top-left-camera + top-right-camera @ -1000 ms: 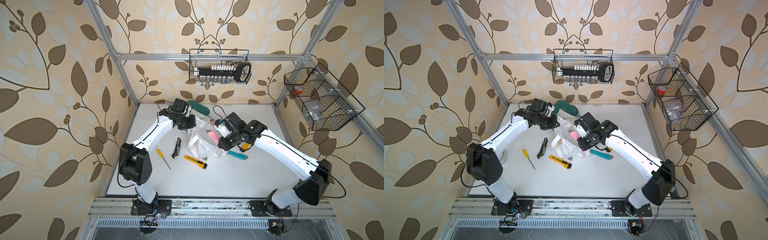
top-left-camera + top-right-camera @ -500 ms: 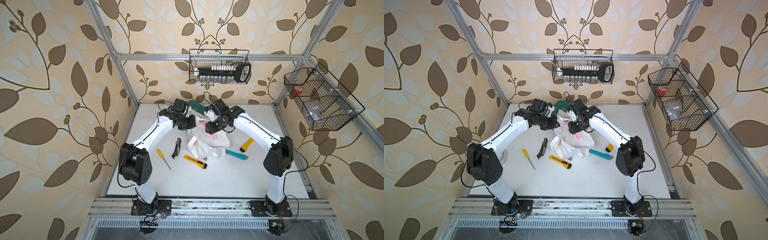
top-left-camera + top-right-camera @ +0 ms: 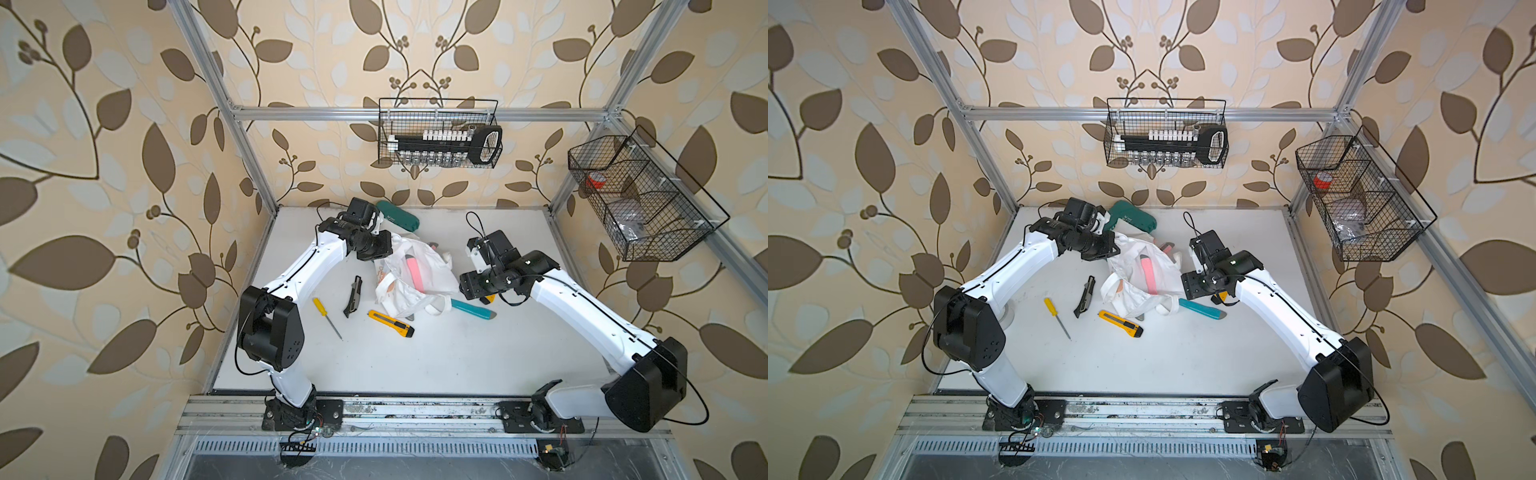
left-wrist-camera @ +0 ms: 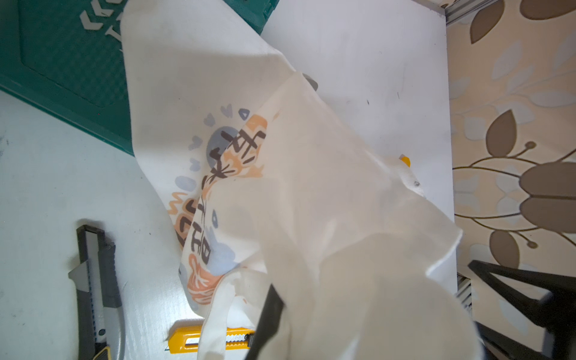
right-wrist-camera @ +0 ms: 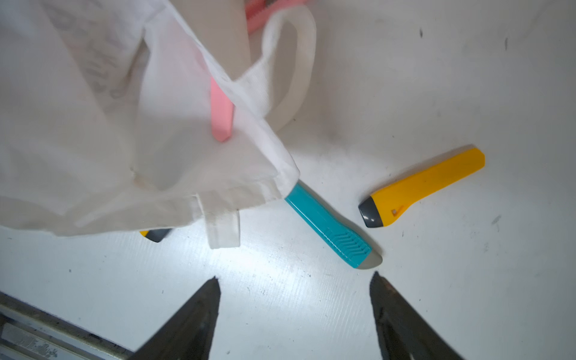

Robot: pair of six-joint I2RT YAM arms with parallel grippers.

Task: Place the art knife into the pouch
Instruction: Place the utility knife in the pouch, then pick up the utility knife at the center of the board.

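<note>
**Item:** art knife [image 3: 414,274], pink.
**Loc:** inside open mouth of pouch [image 3: 436,276]. Long axis runs approx. front-to-back of table; which end leads can't be told.
**Markings:** pouch print is dark script on orange/grey, illegible. Green case [image 4: 62,62] has white lettering, cut off.
**L gripper** [image 3: 382,251]: clamped on pouch cloth.
**R gripper** [image 5: 295,279]: jaws wide, empty, nr teal knife [image 5: 330,230].

White pouch [image 3: 436,279] with bright tools all around it
The pouch has orange, grey-blue and dark brown pictures on one side, and a pink knife [image 3: 414,272] shows inside it. Beside the pouch lie a teal knife [image 3: 469,308] with a grey tip, a yellow and black knife [image 3: 388,322], a dark grey knife [image 3: 353,295] and a yellow-handled screwdriver [image 3: 320,306]. Behind the pouch is a dark green case [image 3: 398,216] with white letters. The table [image 3: 415,361] is white; the walls [image 3: 124,166] are tan with brown leaves.
</note>
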